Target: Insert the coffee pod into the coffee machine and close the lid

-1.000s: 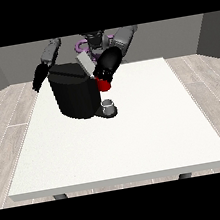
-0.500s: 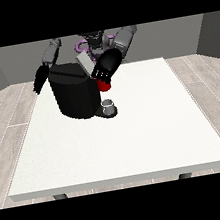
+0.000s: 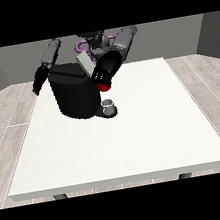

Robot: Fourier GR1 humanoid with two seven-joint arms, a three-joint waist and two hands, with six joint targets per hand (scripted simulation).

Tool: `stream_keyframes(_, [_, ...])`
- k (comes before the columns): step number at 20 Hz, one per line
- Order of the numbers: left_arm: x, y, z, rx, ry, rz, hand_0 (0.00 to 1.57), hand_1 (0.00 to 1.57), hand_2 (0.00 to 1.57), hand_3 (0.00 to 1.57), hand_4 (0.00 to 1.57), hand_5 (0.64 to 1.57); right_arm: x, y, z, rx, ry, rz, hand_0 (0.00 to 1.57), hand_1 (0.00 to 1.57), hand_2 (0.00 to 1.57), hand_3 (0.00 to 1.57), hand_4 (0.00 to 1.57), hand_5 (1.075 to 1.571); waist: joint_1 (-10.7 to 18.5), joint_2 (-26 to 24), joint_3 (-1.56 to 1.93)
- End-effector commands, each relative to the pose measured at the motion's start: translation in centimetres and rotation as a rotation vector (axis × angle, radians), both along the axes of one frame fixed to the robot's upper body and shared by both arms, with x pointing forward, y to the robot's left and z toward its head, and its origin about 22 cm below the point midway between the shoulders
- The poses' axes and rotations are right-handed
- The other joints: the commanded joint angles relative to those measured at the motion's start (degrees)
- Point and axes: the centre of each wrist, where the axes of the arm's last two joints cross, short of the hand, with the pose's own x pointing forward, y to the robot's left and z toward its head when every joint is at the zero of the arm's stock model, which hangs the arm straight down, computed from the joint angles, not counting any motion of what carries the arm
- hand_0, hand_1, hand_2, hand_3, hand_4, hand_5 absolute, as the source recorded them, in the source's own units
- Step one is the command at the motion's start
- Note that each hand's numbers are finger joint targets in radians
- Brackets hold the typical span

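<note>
You have a large white desk (image 3: pixel 137 138) filling the middle and lower part of the frame, with grey wood floor (image 3: pixel 6 114) showing at both sides. The robot (image 3: pixel 93 41) stands small at the top centre, behind the desk's far edge, both arms reaching forward.

On the upper left part of the desk sits the black coffee machine (image 3: pixel 74 95), a dark rounded block. A light grey flap, its lid (image 3: pixel 86 62), stands tilted up at the machine's top right. At the machine's lower right, a small grey cup-shaped thing (image 3: pixel 108 104) rests on the dark base that juts out there; you cannot tell whether it is the pod.

The hand at the view's right (image 3: pixel 105 72) is at the machine's upper right corner, just below the raised lid. A red thing at the machine (image 3: pixel 105 86) shows directly beneath it. Whether its fingers are curled or straight you cannot tell.

The hand at the view's left (image 3: pixel 38 83) hangs beside the machine's left side, apart from it, over the desk's far left corner. Its finger state cannot be told either.
</note>
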Motion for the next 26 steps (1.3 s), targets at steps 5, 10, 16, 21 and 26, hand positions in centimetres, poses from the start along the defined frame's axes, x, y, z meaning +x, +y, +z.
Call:
stream_keyframes(5, [-0.2, 0.9, 1.0, 0.062, -0.075, 0.026, 0.00, 0.00, 0.69, 0.55, 0.00, 1.571, -0.1, 1.0, -0.1, -0.010, -0.010, -0.003, 0.00, 0.00, 0.00, 0.00, 0.16, 1.571, -0.13, 1.93, -0.04])
stream_keyframes(10, [0.2, -0.4, -0.4, 0.060, -0.064, 0.034, 0.00, 0.00, 0.57, 0.47, 0.00, 1.571, 0.9, 0.3, 1.7, -0.006, -0.010, -0.018, 0.00, 0.00, 0.00, 0.00, 0.21, 1.571, 0.29, 1.68, -0.05])
stream_keyframes(16, [0.1, 0.2, -0.3, 0.079, -0.034, 0.026, 0.00, 0.00, 0.36, 0.25, 0.00, 1.571, 0.4, -1.7, -0.9, 0.011, 0.029, -0.042, 0.00, 0.00, 0.00, 0.00, 0.00, 1.571, 2.06, -1.35, -0.02])
stream_keyframes(21, [0.4, -1.3, -4.5, 0.027, 0.095, -0.002, 0.00, 0.00, 0.00, 0.06, 0.00, 1.571, -1.1, -5.5, -5.7, 0.043, 0.145, -0.111, 0.00, 0.00, 0.00, 0.00, 0.13, 1.571, 6.91, -7.84, 0.00])
stream_keyframes(26, [0.2, -4.5, -10.7, 0.008, 0.204, -0.096, 0.00, 0.00, 0.08, 0.00, 0.00, 1.571, -2.6, -5.6, -9.4, 0.063, 0.235, -0.194, 0.00, 0.00, 0.00, 0.00, 0.00, 1.571, 12.70, -13.58, -0.02])
